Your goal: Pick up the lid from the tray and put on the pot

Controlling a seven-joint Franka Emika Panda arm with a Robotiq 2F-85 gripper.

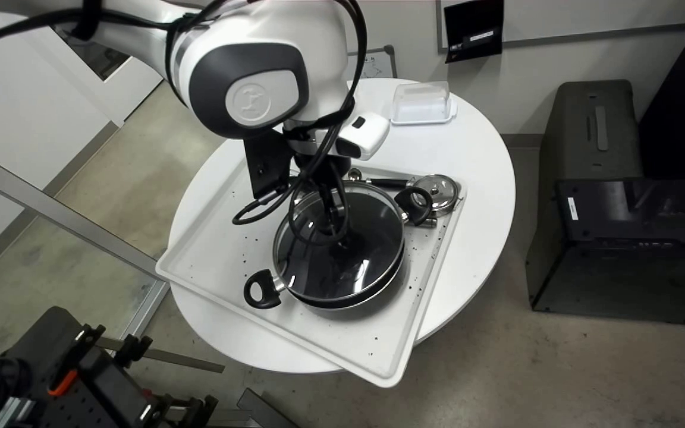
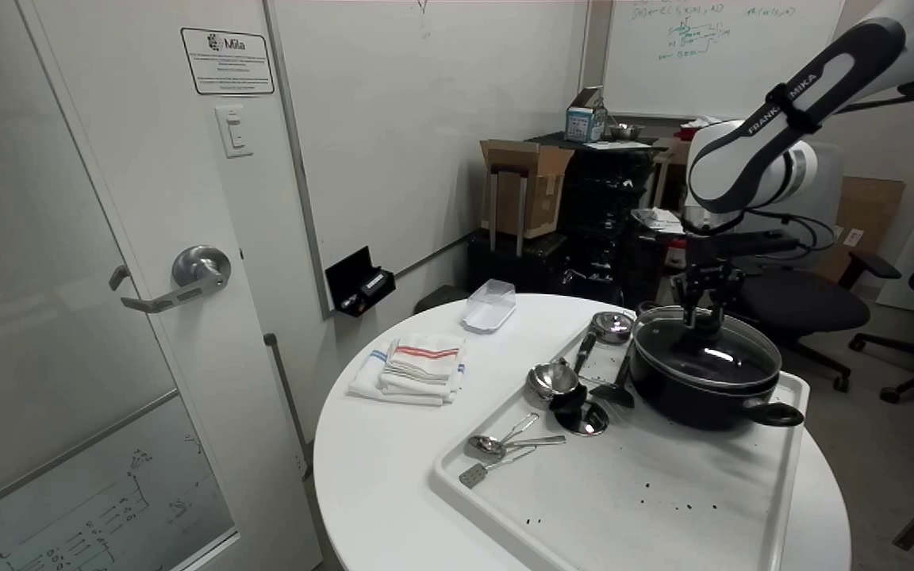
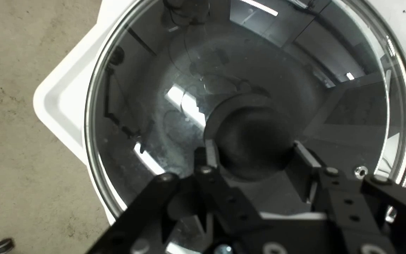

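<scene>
A: What bothered you most?

B: Start with the table [image 1: 488,196]. The tray [image 1: 211,244] on it poked past the edge at its near corner, so a heavy push down on that side might have rocked it.

A: And the pot [image 2: 681,399]?

B: It stood on the tray, far right in an exterior view. An off-centre press could have made it slide.

A: Where was the lid [image 1: 369,244]?

B: Over the pot, though not squarely, I thought: in an exterior view the pot's rim peeped out on the near and right sides. I couldn't tell whether the two met all round. Letting go too soon might have dropped one side or sent the glass skidding.

A: Was the pincer [image 3: 256,150] holding it?

B: It looked clenched on the lid's knob [image 3: 256,135], jaws against it on both sides.

A: So the knob was the weak spot?

B: Perhaps. It was small and dark, maybe slick, so a crooked pinch could have let the lid tip. And jaws that opened unevenly could have dragged it off line.
</scene>
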